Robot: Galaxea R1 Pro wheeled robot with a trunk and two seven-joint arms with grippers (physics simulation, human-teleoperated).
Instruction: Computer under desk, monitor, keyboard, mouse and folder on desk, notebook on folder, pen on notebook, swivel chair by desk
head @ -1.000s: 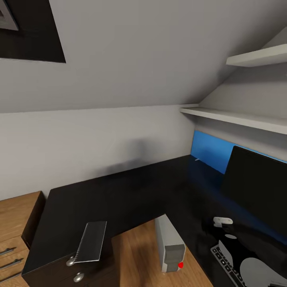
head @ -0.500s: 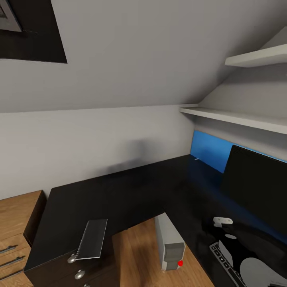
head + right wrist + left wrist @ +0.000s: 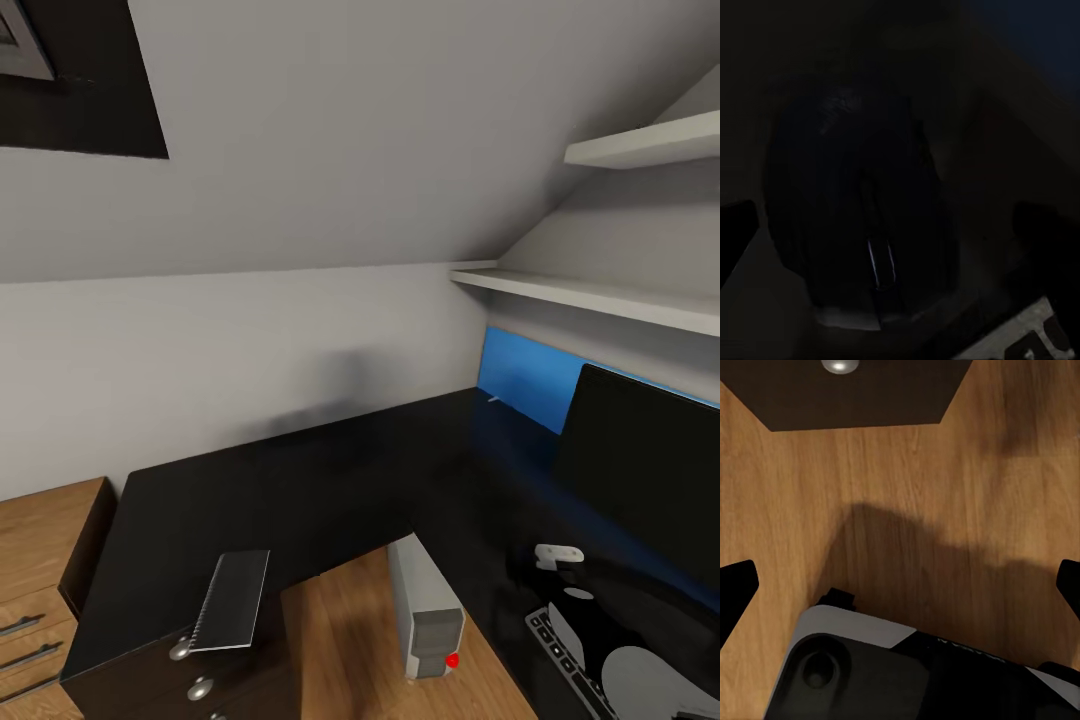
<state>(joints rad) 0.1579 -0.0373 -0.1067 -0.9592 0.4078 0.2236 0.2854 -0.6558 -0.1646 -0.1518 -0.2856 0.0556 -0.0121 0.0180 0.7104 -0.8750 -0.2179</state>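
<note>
The glossy black desk [image 3: 300, 490] runs along the wall and turns right. On its right wing stands the monitor [image 3: 650, 470], with the keyboard [image 3: 552, 640] in front of it. The dark grey notebook [image 3: 232, 598] lies on the left wing above the drawers. The grey computer [image 3: 425, 610] stands on the floor in the desk's inner corner. In the dark right wrist view, the black mouse [image 3: 862, 202] lies close under my open right gripper [image 3: 889, 225], and the keyboard's corner [image 3: 1042, 341] is beside it. My left gripper [image 3: 900, 585] hangs open over the wooden floor [image 3: 945, 495].
A bright blue panel [image 3: 522, 385] stands against the wall behind the monitor. Two white shelves [image 3: 600, 295] hang above the right wing. Light wooden cabinets [image 3: 40, 560] adjoin the desk's left end. A silver drawer knob [image 3: 840, 366] and my base [image 3: 870, 667] are in the left wrist view.
The head view shifted very slightly a second ago and has held still since. None of the things on the desk has moved.
</note>
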